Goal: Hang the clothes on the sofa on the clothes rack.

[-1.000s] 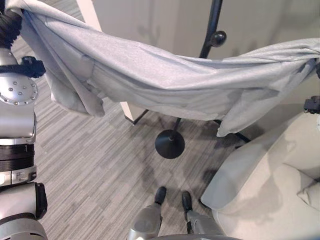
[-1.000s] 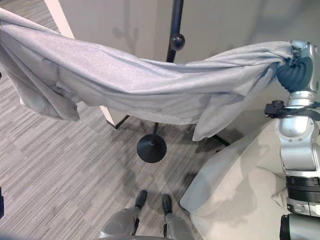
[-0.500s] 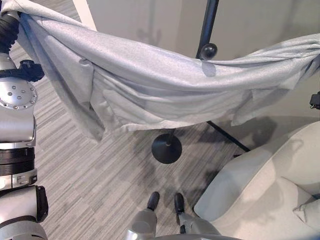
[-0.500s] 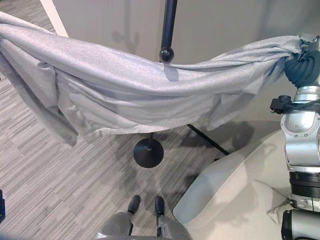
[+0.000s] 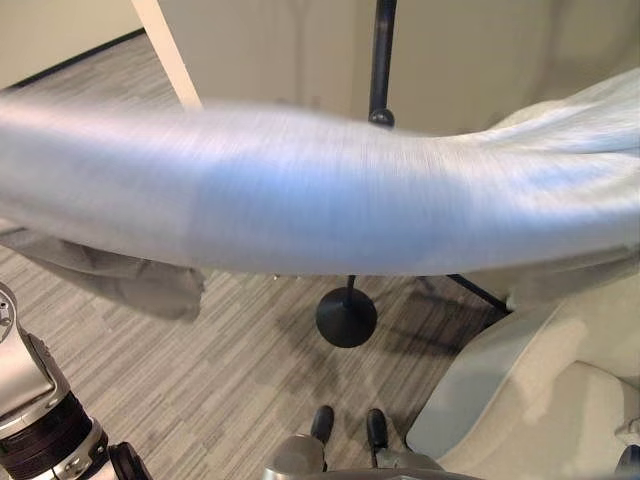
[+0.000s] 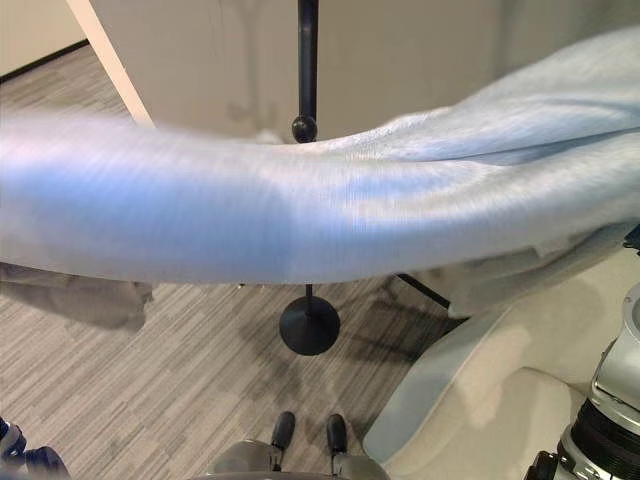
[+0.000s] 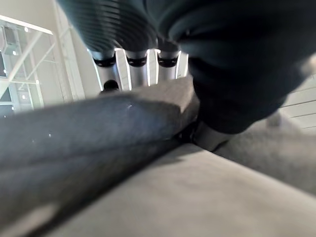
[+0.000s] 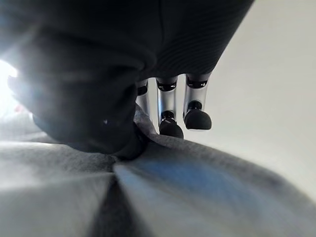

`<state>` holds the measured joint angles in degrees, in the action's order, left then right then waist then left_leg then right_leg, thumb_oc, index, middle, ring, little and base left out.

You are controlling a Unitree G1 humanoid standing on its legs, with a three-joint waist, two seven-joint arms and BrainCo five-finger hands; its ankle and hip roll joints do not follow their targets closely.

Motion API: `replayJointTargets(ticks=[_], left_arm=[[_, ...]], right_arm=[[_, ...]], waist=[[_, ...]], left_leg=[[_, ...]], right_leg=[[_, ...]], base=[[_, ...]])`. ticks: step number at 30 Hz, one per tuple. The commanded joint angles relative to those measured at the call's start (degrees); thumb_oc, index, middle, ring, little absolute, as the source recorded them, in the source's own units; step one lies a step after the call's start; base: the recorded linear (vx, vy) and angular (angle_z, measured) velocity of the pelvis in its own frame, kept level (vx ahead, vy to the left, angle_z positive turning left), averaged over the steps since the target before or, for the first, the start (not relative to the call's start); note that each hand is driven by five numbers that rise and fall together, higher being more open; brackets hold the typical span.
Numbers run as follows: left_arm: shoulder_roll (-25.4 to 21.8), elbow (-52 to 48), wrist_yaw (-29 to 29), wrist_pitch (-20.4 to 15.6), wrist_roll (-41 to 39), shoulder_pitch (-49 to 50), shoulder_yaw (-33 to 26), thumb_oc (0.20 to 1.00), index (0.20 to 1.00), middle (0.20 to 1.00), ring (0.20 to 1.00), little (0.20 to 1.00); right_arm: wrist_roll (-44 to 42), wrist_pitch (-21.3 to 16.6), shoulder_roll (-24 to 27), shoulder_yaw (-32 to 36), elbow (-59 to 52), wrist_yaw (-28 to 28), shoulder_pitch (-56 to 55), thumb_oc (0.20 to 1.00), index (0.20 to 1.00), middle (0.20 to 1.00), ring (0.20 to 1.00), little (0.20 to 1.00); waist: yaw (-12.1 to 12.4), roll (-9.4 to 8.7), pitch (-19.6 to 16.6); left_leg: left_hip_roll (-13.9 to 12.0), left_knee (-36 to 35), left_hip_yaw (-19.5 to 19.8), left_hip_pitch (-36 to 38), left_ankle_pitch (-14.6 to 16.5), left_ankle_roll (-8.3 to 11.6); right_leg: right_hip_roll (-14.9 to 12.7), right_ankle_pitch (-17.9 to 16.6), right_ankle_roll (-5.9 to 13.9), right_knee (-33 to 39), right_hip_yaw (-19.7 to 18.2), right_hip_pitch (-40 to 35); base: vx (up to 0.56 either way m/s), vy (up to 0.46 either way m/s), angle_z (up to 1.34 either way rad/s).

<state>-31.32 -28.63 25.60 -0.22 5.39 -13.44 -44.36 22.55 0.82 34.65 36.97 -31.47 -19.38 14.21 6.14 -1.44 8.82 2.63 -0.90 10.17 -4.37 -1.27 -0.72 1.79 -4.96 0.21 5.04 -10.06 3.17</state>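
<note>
Stretching across both eye views in front of you, the light grey fabric garment (image 5: 300,200) hangs as a wide, motion-blurred band above the floor. In its wrist view, your left hand (image 7: 148,64) has its silver fingers curled over a fold of this cloth, with the thumb pressed against it from the other side. In the right wrist view, your right hand (image 8: 170,106) pinches another fold between its dark fingertips and thumb.

Behind the garment stands the black metal clothes rack (image 6: 306,60). Its upright pole rises past a round black knob (image 6: 304,128) just above the cloth's upper edge, and its round black base (image 5: 346,317) rests on the floor below.

The floor (image 5: 220,370) is grey striped carpet. A cream upholstered sofa (image 5: 540,400) sits at your right. A plain beige wall (image 6: 420,50) closes the room behind the rack.
</note>
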Motion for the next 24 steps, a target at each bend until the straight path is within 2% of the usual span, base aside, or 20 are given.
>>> replayJointTargets(ticks=[1, 7, 9, 12, 14, 15, 16, 19, 20, 22, 24], left_arm=[[-5.3, 0.9, 2.0, -2.8, -0.3, 0.2, 2.6, 0.200, 0.200, 0.200, 0.200, 0.200], [-9.4, 4.2, 2.5, -3.0, -0.6, -5.0, 7.3, 0.200, 0.200, 0.200, 0.200, 0.200], [-14.3, 10.1, 3.0, -3.3, -1.7, -10.4, 12.4, 0.200, 0.200, 0.200, 0.200, 0.200], [-20.5, 16.4, 3.6, -3.2, -1.7, -14.8, 16.7, 0.200, 0.200, 0.200, 0.200, 0.200], [-22.6, 19.1, 3.8, -3.4, -1.6, -17.0, 18.9, 0.200, 0.200, 0.200, 0.200, 0.200], [-26.7, 23.2, 4.0, -3.2, -1.5, -20.8, 23.0, 0.200, 0.200, 0.200, 0.200, 0.200], [-27.0, 23.9, 4.1, -3.4, -1.6, -21.6, 23.6, 0.200, 0.200, 0.200, 0.200, 0.200], [-34.1, 32.7, 4.8, -2.6, -1.3, -30.4, 33.2, 0.200, 0.200, 0.200, 0.200, 0.200], [-34.4, 33.9, 5.0, -2.8, -1.4, -32.1, 34.5, 0.200, 0.200, 0.200, 0.200, 0.200], [-36.0, 43.6, 3.7, -2.5, -3.3, -46.1, 50.3, 0.200, 0.200, 0.200, 0.200, 0.200], [-35.4, 45.6, 3.7, -2.4, -3.2, -49.4, 53.5, 0.200, 0.200, 0.200, 0.200, 0.200]], right_arm=[[0.2, -0.9, 0.8, -0.8, 0.0, -2.1, 0.2, 0.200, 0.200, 0.200, 0.200, 0.200], [-1.3, -1.2, 4.5, -4.4, 4.5, -2.6, 3.3, 0.200, 0.200, 0.200, 0.200, 0.200], [-4.0, -1.5, 8.2, -7.8, 9.2, -3.5, 7.1, 0.200, 0.200, 0.200, 0.200, 0.200], [-6.4, -1.6, 12.5, -11.0, 13.7, -3.8, 9.9, 0.200, 0.200, 0.200, 0.200, 0.200], [-7.1, -1.8, 13.9, -12.4, 15.9, -4.0, 11.1, 0.200, 0.200, 0.200, 0.200, 0.200], [-8.4, -1.5, 18.4, -15.8, 20.6, -3.5, 12.9, 0.200, 0.200, 0.200, 0.200, 0.200], [-8.6, -1.7, 18.7, -16.1, 21.3, -3.7, 13.5, 0.200, 0.200, 0.200, 0.200, 0.200], [-10.9, -1.4, 26.5, -23.0, 30.4, -3.4, 17.7, 0.200, 0.200, 0.200, 0.200, 0.200], [-11.1, -1.7, 26.8, -23.7, 31.5, -3.6, 18.8, 0.200, 0.200, 0.200, 0.200, 0.200], [-14.3, -1.5, 34.5, -38.0, 45.3, -1.7, 27.7, 0.200, 0.200, 0.200, 0.200, 0.200], [-14.3, -1.5, 35.4, -41.6, 48.1, -1.2, 30.1, 0.200, 0.200, 0.200, 0.200, 0.200]], waist=[[0.2, -0.92, -6.6], [0.1, -1.17, -6.6], [0.0, -1.22, -6.5], [0.2, -1.45, -6.3], [0.2, -1.59, -6.1], [0.2, -1.82, -5.9], [0.3, -1.85, -5.8], [0.4, -2.31, -5.3], [0.5, -2.38, -5.2], [0.7, -3.12, -4.5], [0.7, -3.35, -4.1]], left_leg=[[-3.5, -4.1, -0.8, 0.7, -2.6, -0.36], [-3.5, -4.1, -0.8, 0.8, -2.5, -0.17], [-3.6, -4.1, -0.9, 1.2, -2.3, -0.15], [-3.6, -4.1, -1.0, 1.5, -2.1, -0.12], [-3.7, -4.1, -1.0, 1.7, -1.6, -0.18], [-3.6, -4.1, -1.1, 1.8, -1.7, -0.10], [-3.7, -4.1, -1.1, 1.9, -1.4, -0.15], [-3.7, -4.1, -1.1, 2.0, -1.2, -0.07], [-3.8, -4.1, -1.1, 2.2, -0.8, -0.12], [-3.8, -4.1, -1.3, 2.1, -0.5, 0.05], [-3.9, -4.1, -1.4, 2.1, -0.3, 0.07]], right_leg=[[-4.9, -0.1, 0.92, 0.0, 0.9, 1.1], [-4.9, -0.3, 1.01, 0.0, 0.9, 0.9], [-4.9, -0.3, 0.96, 0.0, 1.0, 0.8], [-4.9, -0.3, 0.80, 0.0, 1.1, 0.6], [-4.8, 0.0, 0.72, 0.0, 1.2, 0.4], [-4.9, -0.2, 0.70, 0.0, 1.1, 0.3], [-4.9, 0.0, 0.68, 0.0, 1.1, 0.2], [-4.8, -0.2, 0.53, 0.0, 1.4, 0.2], [-4.8, 0.1, 0.49, 0.0, 1.4, 0.1], [-4.8, 0.1, 0.56, 0.0, 1.6, 0.3], [-4.8, 0.1, 0.56, 0.0, 1.6, 0.3]], base=[[0.00, 0.000, 0.00], [0.00, 0.000, 0.00], [0.00, 0.000, 0.00], [0.00, 0.000, 0.00], [0.00, 0.000, 0.00], [0.00, 0.000, 0.00], [0.00, -0.034, -0.03], [0.00, -0.011, 0.00], [0.00, -0.030, -0.02], [0.00, -0.040, 0.03], [0.00, -0.017, 0.07]])
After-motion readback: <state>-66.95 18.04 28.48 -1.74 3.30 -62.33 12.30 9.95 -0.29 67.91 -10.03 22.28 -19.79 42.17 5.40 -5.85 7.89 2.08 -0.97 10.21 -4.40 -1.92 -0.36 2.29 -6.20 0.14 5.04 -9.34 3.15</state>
